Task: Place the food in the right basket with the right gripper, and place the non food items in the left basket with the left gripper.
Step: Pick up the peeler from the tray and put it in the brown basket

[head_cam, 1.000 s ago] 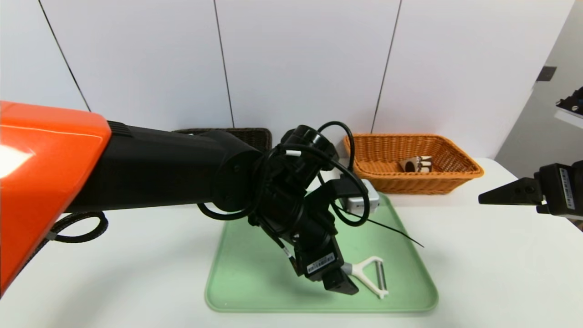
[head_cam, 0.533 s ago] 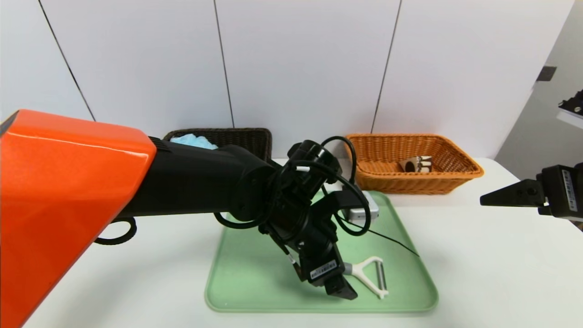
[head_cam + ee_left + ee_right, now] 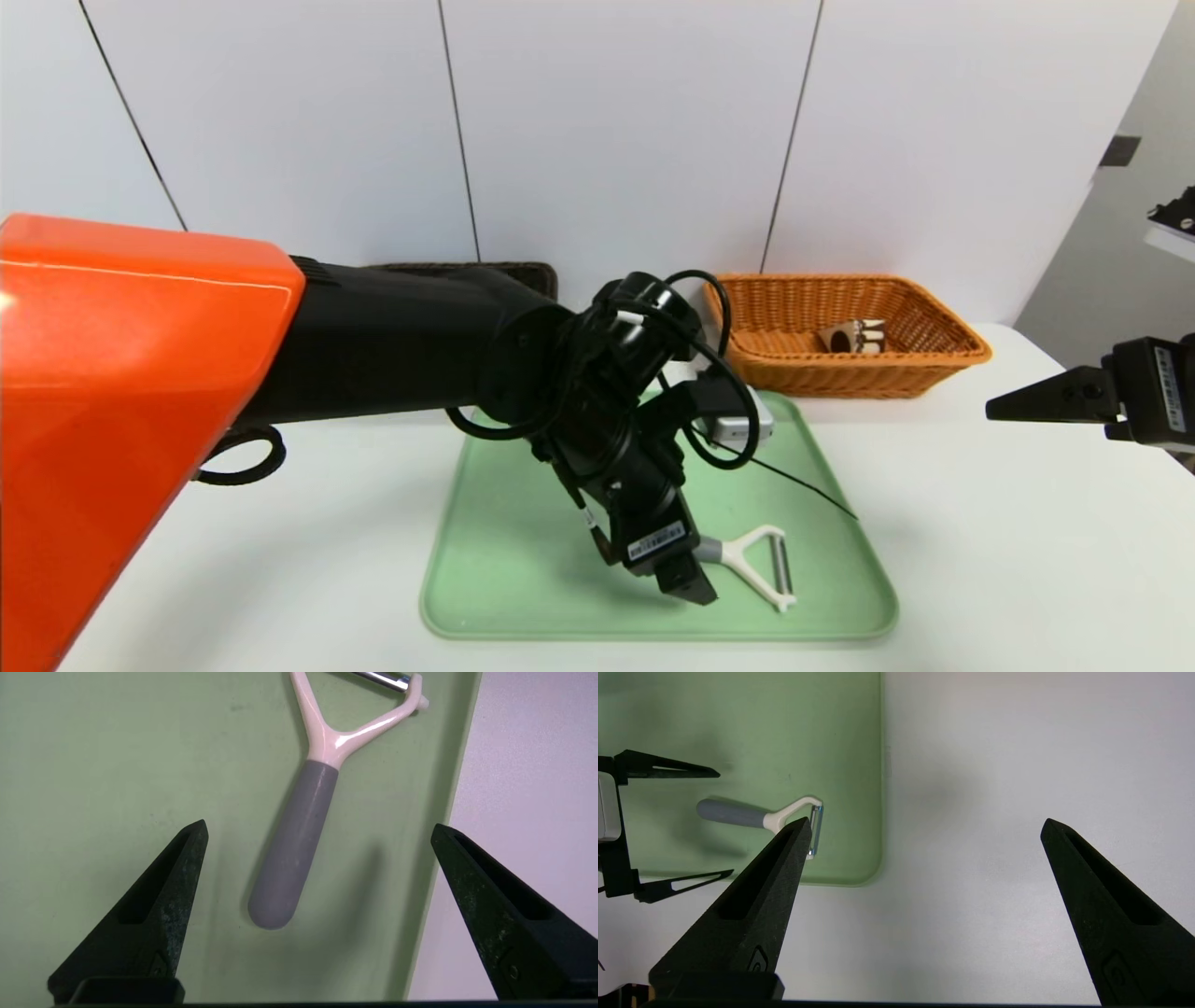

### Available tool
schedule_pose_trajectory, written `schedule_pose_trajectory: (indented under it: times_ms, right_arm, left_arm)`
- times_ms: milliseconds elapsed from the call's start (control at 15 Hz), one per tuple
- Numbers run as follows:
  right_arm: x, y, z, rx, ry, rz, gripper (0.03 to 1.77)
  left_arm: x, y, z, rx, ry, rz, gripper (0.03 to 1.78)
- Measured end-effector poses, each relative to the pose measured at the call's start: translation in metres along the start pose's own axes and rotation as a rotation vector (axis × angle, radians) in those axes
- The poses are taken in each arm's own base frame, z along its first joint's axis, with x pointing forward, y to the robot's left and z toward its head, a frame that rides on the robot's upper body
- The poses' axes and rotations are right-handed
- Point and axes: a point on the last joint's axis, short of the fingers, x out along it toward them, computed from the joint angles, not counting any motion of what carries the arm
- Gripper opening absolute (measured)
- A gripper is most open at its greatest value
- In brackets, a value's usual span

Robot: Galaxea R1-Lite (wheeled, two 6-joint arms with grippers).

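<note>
A peeler (image 3: 761,560) with a grey handle and a white Y-shaped head lies on the green tray (image 3: 523,541), near its front right corner. My left gripper (image 3: 689,586) hangs open just above the tray at the handle's end. In the left wrist view the grey handle of the peeler (image 3: 299,844) lies between the spread fingers of the left gripper (image 3: 319,826), untouched. My right gripper (image 3: 1008,406) is open over bare table at the far right, holding nothing. The right wrist view shows the right gripper (image 3: 927,822) and the peeler (image 3: 733,813) beyond it.
The orange right basket (image 3: 952,350) stands at the back right with a brown and white food item (image 3: 851,336) inside. Only a sliver of the dark left basket (image 3: 523,273) shows behind my left arm. White table (image 3: 980,560) surrounds the tray.
My left arm has shifted slightly, bringing its open gripper a little lower and leftward at the peeler's handle. It now hides most of the dark basket. The right gripper has barely moved.
</note>
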Motion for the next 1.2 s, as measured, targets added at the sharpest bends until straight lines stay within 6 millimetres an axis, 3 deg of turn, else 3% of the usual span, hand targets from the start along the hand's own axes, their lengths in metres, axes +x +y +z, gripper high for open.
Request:
schedule_pose_trajectory:
  times_ms: [200,1200]
  right_arm:
    - [0.0,0.0,0.0,0.0,-0.001,0.0,1.7]
    - [-0.001,-0.001,-0.002,0.002,0.001,-0.002,1.7]
  left_arm:
    - [-0.003,-0.001,0.001,-0.019,0.061,-0.03,1.69]
    - [0.029,0.006,-0.001,-0.021,0.091,-0.039,1.69]
